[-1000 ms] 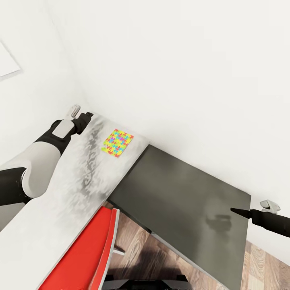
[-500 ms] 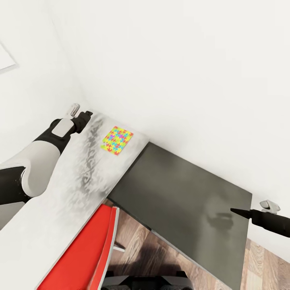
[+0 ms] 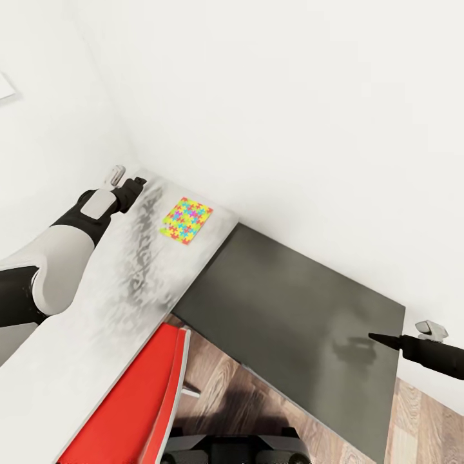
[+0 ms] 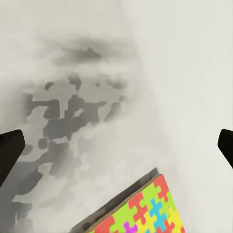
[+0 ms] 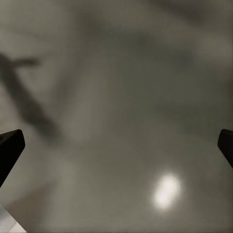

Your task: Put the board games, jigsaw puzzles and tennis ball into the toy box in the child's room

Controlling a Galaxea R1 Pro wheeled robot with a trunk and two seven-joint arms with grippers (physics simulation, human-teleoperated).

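Observation:
One jigsaw puzzle (image 3: 186,220), a thin square of bright interlocking pieces, lies flat on the pale table (image 3: 90,316) near its far end by the white wall. My left gripper (image 3: 134,187) hovers just left of the puzzle, above the tabletop. In the left wrist view it (image 4: 116,148) is open, with a corner of the puzzle (image 4: 148,213) ahead of the fingers and nothing between them. My right gripper (image 3: 379,338) hangs open above the adjoining dark grey tabletop, whose surface lies between its spread fingers (image 5: 10,145).
A red chair (image 3: 132,403) stands against the table's near edge, with wood-plank floor (image 3: 225,393) beneath it. White walls close in behind the table and on the left. My base (image 3: 232,448) shows at the bottom edge.
The whole head view has shifted slightly, so the puzzle and table end sit a little higher and further left in the picture. Both arms keep their pose.

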